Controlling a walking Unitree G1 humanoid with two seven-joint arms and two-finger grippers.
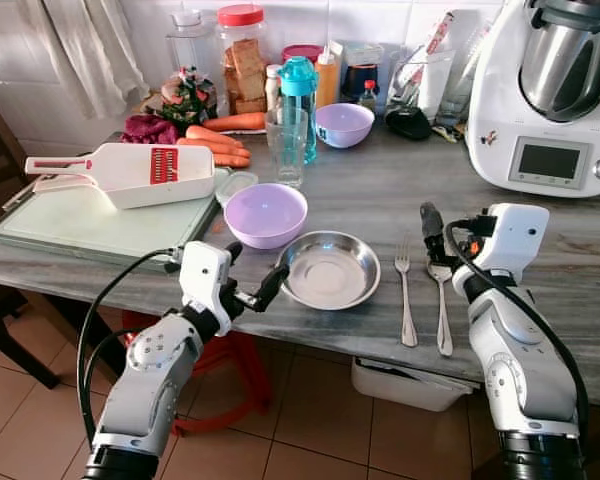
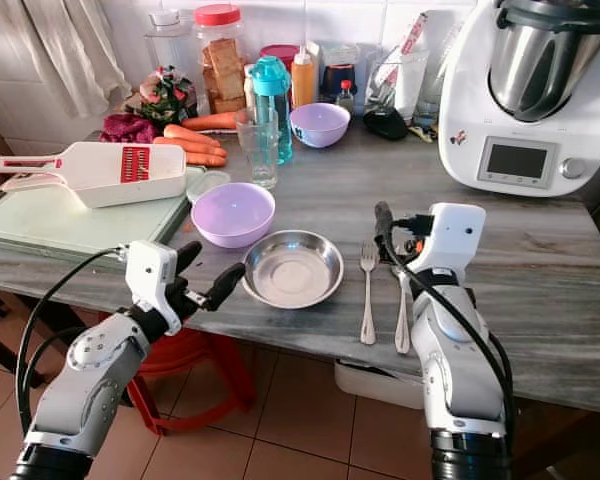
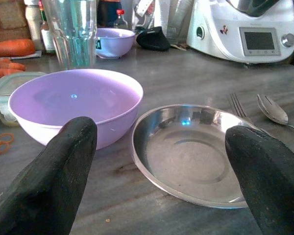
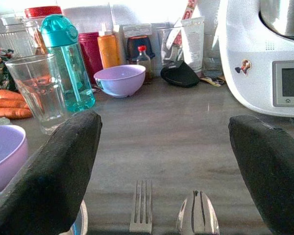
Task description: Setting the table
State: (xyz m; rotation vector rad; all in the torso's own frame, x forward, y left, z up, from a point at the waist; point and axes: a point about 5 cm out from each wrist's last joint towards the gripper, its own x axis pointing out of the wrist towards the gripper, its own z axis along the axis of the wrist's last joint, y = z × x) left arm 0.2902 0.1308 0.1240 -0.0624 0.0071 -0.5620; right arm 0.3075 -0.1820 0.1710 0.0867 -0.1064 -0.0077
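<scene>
A round steel plate [image 1: 330, 268] lies near the table's front edge, with a purple bowl [image 1: 266, 214] touching its far-left side. A fork [image 1: 405, 295] and a spoon [image 1: 442, 300] lie side by side just right of the plate. My left gripper [image 1: 252, 270] is open at the front edge, its fingers pointing at the plate's left rim and the bowl, holding nothing. My right gripper [image 1: 440, 240] is open and empty, hovering well above the far ends of the fork [image 4: 142, 213] and spoon [image 4: 198, 218]. A clear glass [image 1: 287, 145] stands behind the bowl.
A green cutting board [image 1: 90, 225] with a white slicer [image 1: 130, 172] fills the left side. Carrots [image 1: 220, 140], a teal bottle [image 1: 300, 100], jars and a small purple bowl [image 1: 344, 124] line the back. A white kitchen machine [image 1: 555, 90] stands back right. A red stool [image 1: 230, 370] sits underneath.
</scene>
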